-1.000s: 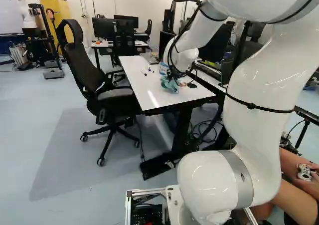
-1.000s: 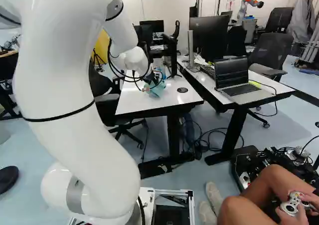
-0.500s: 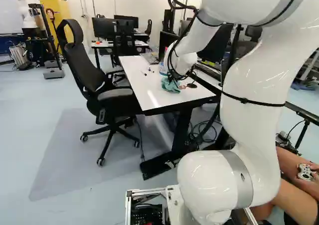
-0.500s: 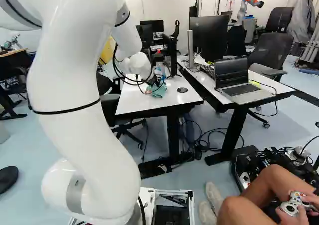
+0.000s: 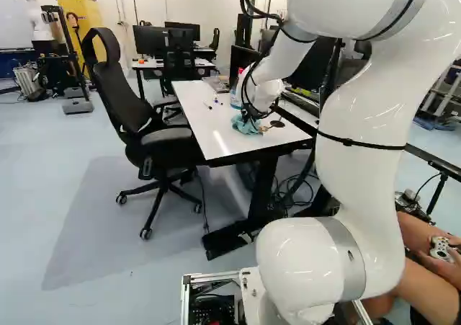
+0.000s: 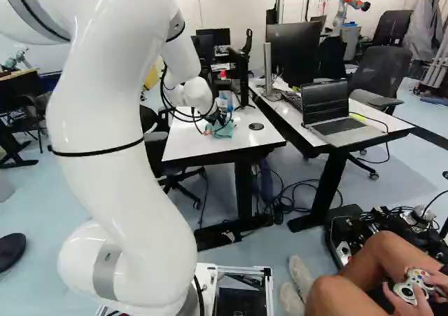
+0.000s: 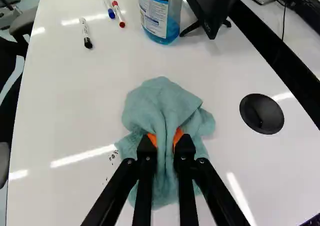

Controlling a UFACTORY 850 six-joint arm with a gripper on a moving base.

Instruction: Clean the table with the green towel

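My gripper (image 5: 250, 114) is low over the white table (image 5: 205, 119) in the left base view, at the bunched green towel (image 5: 245, 126). In the wrist view the gripper (image 7: 165, 139) is shut on the towel (image 7: 159, 105), its orange pads pinching a fold from two sides. The cloth spreads around the fingers and lies on the tabletop. Small dark marks (image 7: 113, 156) show on the white surface just beside the towel; whatever is under the cloth is hidden.
Ahead of the towel stand a blue-filled spray bottle (image 7: 161, 15) and a black screen (image 7: 212, 5). Black (image 7: 85, 33), blue (image 7: 109, 7) and red (image 7: 119, 14) markers lie nearby. A round black grommet (image 7: 261, 114) is beside the towel. An office chair (image 5: 137, 109) adjoins the table.
The arm has lowered, bringing the held towel down; the cloth looks flatter and more spread against the tabletop. The grip has stayed shut, and the base has not moved.
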